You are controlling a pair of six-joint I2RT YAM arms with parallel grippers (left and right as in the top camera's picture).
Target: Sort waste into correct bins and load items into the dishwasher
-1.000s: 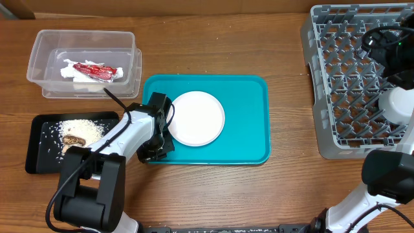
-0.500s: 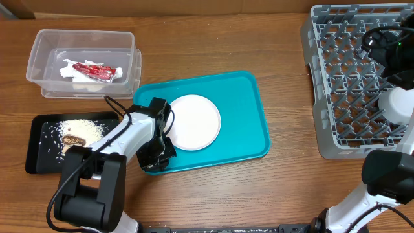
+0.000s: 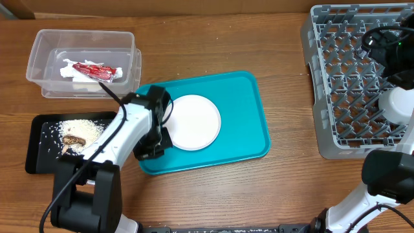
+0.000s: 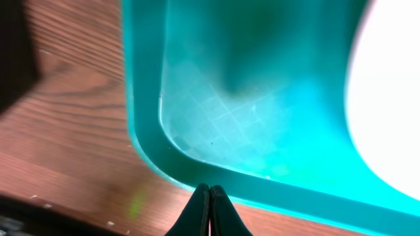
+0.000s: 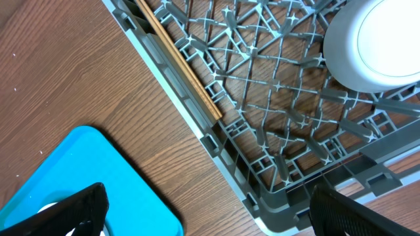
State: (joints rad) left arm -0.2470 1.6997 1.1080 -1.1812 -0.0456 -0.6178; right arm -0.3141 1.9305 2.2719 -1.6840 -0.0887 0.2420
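Observation:
A white flat plate lies on the teal serving tray. My left gripper is shut and empty, just above the tray's front-left corner; in the left wrist view the closed tips hang over the tray's rim, with the plate at right. The clear tub holds a napkin and the red wrapper. The black tray holds rice and a brown lump. My right gripper is open above the grey dish rack, which holds chopsticks and a white dish.
The white dish in the rack also shows in the overhead view, partly under the right arm. The teal tray sits skewed, with its left end just to the right of the black tray. Bare wooden table lies in front of the tray.
The teal tray slid left and turned, its left end swinging forward, then stayed put. My left gripper has since lifted and drawn back a little from the tray's corner. The right arm has not moved.

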